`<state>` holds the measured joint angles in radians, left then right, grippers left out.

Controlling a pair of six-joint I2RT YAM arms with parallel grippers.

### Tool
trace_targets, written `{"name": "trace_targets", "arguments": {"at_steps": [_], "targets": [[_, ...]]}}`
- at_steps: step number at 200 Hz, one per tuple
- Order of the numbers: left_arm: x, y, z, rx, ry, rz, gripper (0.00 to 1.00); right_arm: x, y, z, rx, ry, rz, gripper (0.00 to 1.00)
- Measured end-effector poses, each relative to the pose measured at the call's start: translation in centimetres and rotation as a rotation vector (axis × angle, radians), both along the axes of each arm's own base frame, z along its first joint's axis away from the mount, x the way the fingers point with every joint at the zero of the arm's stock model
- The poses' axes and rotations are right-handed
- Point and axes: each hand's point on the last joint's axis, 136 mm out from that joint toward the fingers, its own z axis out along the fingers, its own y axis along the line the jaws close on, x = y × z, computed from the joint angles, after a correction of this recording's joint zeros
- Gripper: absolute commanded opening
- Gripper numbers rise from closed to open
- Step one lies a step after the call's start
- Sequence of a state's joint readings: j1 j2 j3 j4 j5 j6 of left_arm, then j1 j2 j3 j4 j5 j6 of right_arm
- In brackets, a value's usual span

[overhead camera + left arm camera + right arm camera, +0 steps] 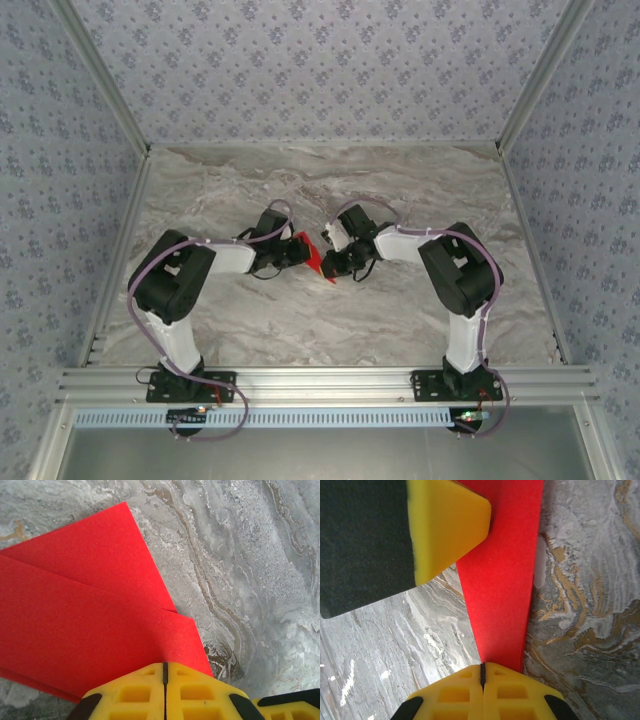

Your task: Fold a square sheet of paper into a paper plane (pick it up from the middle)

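Note:
The paper plane (315, 258) is a bright red, folded, layered wedge held just above the marble table (420, 190) between both arms. My left gripper (300, 250) is shut on its left side; in the left wrist view the yellow jaws (164, 664) meet on the edge of overlapping red layers (90, 605). My right gripper (333, 262) is shut on the other end. In the right wrist view it (481, 665) pinches the narrow end of the red strip (505, 580), with one of the left gripper's fingers (447, 525) at the top left.
Patterned walls (320, 60) and metal posts enclose the table on three sides. An aluminium rail (320, 382) carries both arm bases along the near edge. Bare marble lies all around the grippers.

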<state>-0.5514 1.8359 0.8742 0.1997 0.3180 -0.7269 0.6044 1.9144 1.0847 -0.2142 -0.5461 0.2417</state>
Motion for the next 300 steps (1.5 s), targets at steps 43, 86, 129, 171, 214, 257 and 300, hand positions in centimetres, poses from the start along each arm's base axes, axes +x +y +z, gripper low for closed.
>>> {"name": "trace_targets", "arguments": {"at_steps": [43,86,129,171,214,257,300], "targets": [[0.2,0.3,-0.1,0.041,-0.005,-0.003,0.05,0.2,0.9,0.7,-0.007,-0.007,0.019,0.00],[0.9,0.7,-0.1,0.072,-0.025,-0.011,0.05,1.2,2.2,0.1,-0.012,-0.014,0.044,0.00],[1.3,0.6,-0.2,0.076,-0.026,-0.016,0.05,1.4,2.0,0.0,-0.012,-0.023,0.053,0.00],[1.4,0.7,-0.3,0.081,-0.013,-0.016,0.04,0.9,0.6,-0.1,0.001,-0.031,0.062,0.00],[1.5,0.7,-0.3,0.079,0.002,-0.018,0.03,0.4,-0.2,-0.1,0.004,-0.038,0.070,0.00],[1.5,0.7,-0.4,0.076,0.010,-0.020,0.02,0.0,-0.8,-0.2,0.013,-0.037,0.070,0.00],[1.5,0.7,-0.4,0.071,0.014,-0.022,0.02,-0.4,-1.3,-0.2,0.024,-0.033,0.064,0.00]]}}
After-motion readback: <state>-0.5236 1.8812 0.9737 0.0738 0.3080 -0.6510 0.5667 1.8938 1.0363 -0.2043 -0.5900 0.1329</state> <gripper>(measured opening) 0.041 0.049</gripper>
